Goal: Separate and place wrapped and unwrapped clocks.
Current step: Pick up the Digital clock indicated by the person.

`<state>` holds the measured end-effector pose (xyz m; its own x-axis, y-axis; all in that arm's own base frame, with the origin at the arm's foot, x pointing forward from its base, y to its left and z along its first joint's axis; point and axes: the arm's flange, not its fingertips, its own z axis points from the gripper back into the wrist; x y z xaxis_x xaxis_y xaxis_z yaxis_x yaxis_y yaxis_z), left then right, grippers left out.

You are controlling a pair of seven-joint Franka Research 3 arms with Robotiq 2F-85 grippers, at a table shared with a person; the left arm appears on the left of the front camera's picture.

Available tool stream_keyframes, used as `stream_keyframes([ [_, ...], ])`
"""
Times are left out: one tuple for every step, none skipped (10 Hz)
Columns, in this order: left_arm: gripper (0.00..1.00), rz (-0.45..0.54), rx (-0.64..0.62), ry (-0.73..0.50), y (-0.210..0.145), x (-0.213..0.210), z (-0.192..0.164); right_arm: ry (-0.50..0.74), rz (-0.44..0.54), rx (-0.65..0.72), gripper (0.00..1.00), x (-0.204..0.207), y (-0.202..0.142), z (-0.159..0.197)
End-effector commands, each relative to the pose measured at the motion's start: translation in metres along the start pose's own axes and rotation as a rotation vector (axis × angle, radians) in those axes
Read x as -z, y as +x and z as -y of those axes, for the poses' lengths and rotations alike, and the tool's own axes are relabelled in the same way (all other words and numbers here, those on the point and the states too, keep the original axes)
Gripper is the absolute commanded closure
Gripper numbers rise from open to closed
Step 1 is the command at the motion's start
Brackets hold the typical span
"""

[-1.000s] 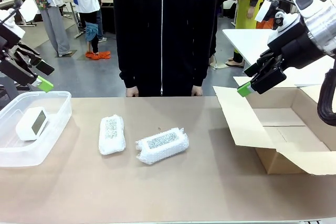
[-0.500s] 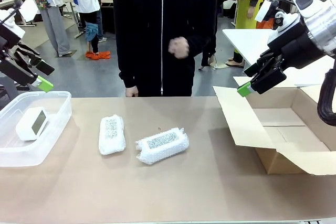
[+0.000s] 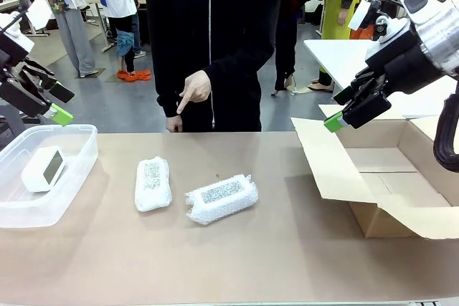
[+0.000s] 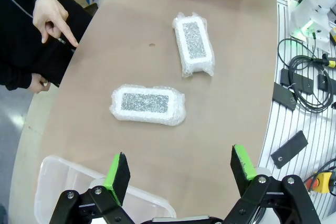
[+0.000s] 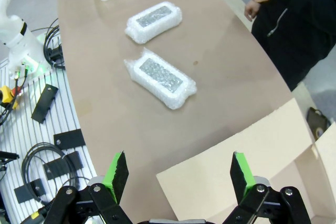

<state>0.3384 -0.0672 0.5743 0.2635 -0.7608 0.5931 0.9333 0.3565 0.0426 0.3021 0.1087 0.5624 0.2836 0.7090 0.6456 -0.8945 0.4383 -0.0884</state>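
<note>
Left wrapped clock [image 3: 153,183]: flat on the counter [image 3: 287,249], long axis running toward the person. Right wrapped clock [image 3: 221,198]: just beside it but not touching, slanted across the counter. Both lie grey speckled face up, mid-counter, with bare surface on every side.

Bare clock [image 3: 44,168]: inside the clear tub [image 3: 80,166] at the counter's left end, tilted, dark screen facing right.

Person's pointing hand [image 3: 193,91]: raised in front of the torso, index finger angled down toward the counter, touching nothing. Other hand [image 3: 174,124]: at the counter's far edge.

Left claw [image 4: 181,169]: fingers spread wide, nothing between them, held in the air above the tub's near corner. Right claw [image 5: 179,174]: also spread wide and empty, held high over the cardboard box [image 3: 401,177].

Edges and room: the box stands open at the right end, and one flap [image 3: 326,163] lies out over the counter toward the wrapped clocks, well apart from them. Open counter runs between the tub and the left wrapped clock.

Views: the front view gives both claws' height above the counter. The left wrist view shows both wrapped clocks between its green pads, plus cables [image 4: 310,85] on a slatted surface beside the counter's near edge. The right wrist view shows the flap directly below the claw, the wrapped clocks beyond it, and the tub at the top edge.
</note>
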Motion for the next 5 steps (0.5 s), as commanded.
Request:
stream_keyframes([
  [0.00,0.000,-0.001,0.000,0.0014,-0.0008,0.0013,0.030,0.022,-0.001,0.00,0.0014,-0.0001,0.0004],
  [0.00,0.000,-0.001,0.000,0.0014,-0.0008,0.0013,0.030,0.022,-0.001,0.00,0.0014,-0.0001,0.0004],
  [0.00,0.000,-0.001,0.000,0.0014,-0.0008,0.0013,0.030,0.022,-0.001,0.00,0.0014,-0.0001,0.0004],
  [0.00,0.000,-0.001,0.000,0.0014,-0.0008,0.0013,0.030,0.022,-0.001,0.00,0.0014,-0.0001,0.0004],
  [0.00,0.000,-0.001,0.000,0.0014,-0.0008,0.0013,0.030,0.022,-0.001,0.00,0.0014,-0.0001,0.0004],
])
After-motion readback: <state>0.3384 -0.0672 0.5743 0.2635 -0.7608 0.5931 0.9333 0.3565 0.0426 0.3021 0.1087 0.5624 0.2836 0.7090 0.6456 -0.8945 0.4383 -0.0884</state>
